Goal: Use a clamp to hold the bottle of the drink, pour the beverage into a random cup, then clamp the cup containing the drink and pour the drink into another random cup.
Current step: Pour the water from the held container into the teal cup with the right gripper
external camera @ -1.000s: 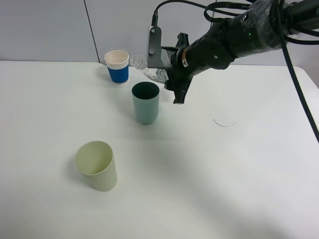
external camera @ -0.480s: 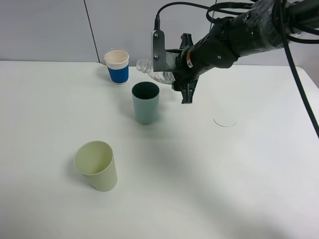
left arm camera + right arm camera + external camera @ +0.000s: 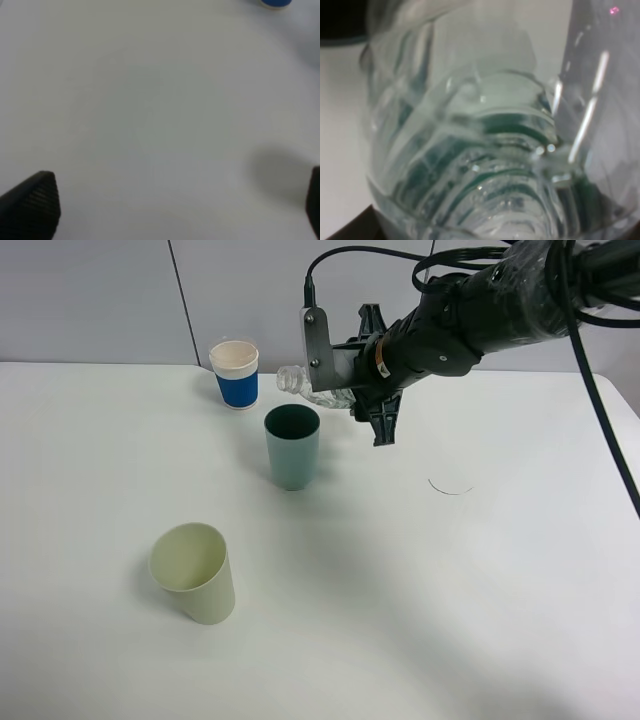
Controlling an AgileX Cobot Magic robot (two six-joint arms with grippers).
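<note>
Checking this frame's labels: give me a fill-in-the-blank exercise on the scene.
The bottle is held tilted by the ___ pincer.
The left pincer is ___.
The teal cup stands ___ on the table.
Missing words: right; open; upright.

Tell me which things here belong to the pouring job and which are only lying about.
Job: bottle, teal cup, pale green cup.
Lying about: blue-sleeved cup.
</note>
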